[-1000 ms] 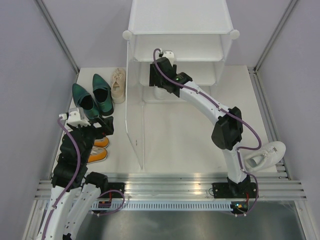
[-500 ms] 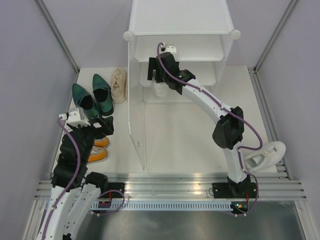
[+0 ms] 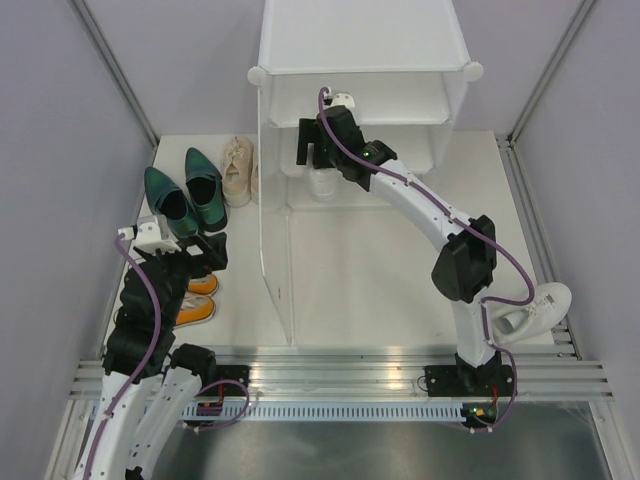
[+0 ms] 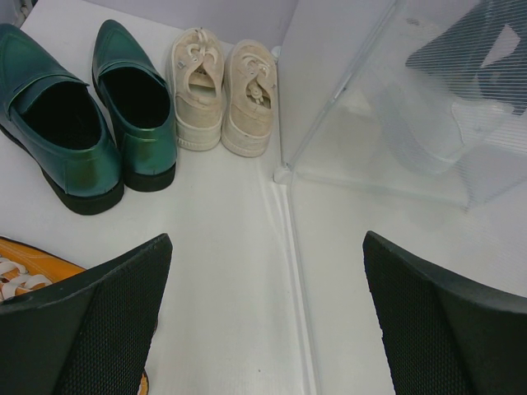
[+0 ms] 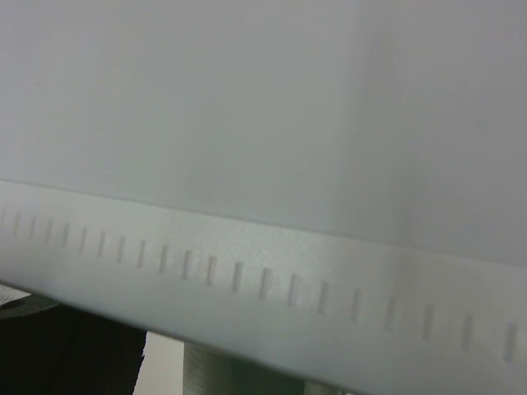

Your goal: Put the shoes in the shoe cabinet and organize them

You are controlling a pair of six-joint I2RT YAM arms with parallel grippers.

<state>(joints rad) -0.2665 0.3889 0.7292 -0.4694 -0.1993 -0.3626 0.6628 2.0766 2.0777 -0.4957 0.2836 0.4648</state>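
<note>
The left fingers (image 4: 107,317) stand wide apart with nothing between them. They hang over bare worktop (image 4: 222,247) at about 8 o'clock in the overhead view, and the orange sneakers (image 3: 200,298) lie just under the arm behind them, half hidden. The right fingers (image 3: 306,143) reach through the open front of the shoe cabinet (image 3: 360,40), which stands at 12 o'clock. They are spread wide, and their wrist view gives only a blurred white shelf edge with a row of small slots close to the lens. Just below them, low in the cabinet, sits one white sneaker (image 3: 322,184); whether it touches the fingers cannot be made out. A second white sneaker (image 3: 532,305) lies at 4 o'clock, close against the worktop's right edge and just beside the right arm's lower link. The green heels (image 3: 185,195) sit side by side at 10 o'clock with their pointed toes towards 12. The cream sneakers (image 4: 222,95) are at 11 o'clock, and the right one lies just beside the lower edge of the cabinet's translucent left side panel (image 3: 275,230). A bare strip of worktop runs from the left fingers towards 12 o'clock, between the heels and that panel's near corner. A wider bare stretch lies in front of the cabinet, from the panel across to the right arm.
</note>
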